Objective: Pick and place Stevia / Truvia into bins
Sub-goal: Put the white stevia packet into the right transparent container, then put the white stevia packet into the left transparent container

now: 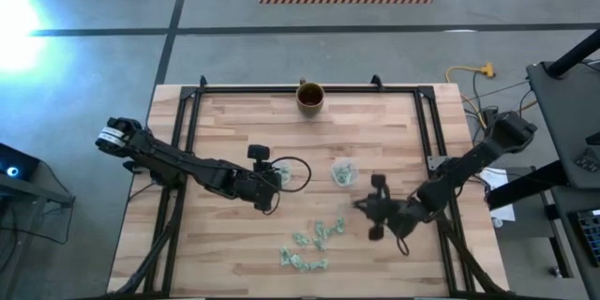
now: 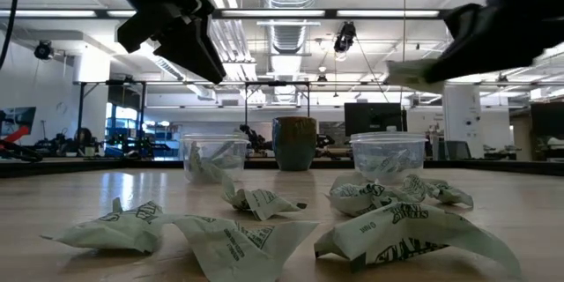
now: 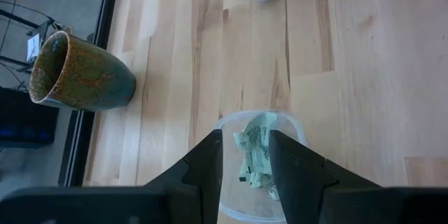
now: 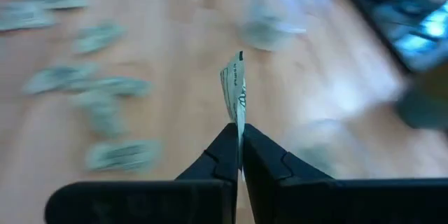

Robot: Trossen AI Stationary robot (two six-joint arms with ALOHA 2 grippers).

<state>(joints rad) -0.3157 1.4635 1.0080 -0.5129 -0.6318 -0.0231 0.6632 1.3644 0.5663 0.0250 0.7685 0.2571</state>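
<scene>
right gripper: jaws clamped edge-on on one packet, lifted clear of the table; sits right of the loose pile
left gripper: jaws apart, nothing between them; hovers over left cup, which already has packets inside
step: judged as carry-and-drop into right cup; cup lies near, up-left of the right gripper in the high view, and already holds packets
how: packet stands proud of the fingertips, so centre it over the rim before opening; go low, paper is light and may drift or cling to a pad
edges: cups are light and clear, a rim nudge would likely tip one; mug far back, no obstacle
room: bare wood between right gripper and right cup; left arm is well apart, no crossing needed; pile stays in front, out of the path
</scene>
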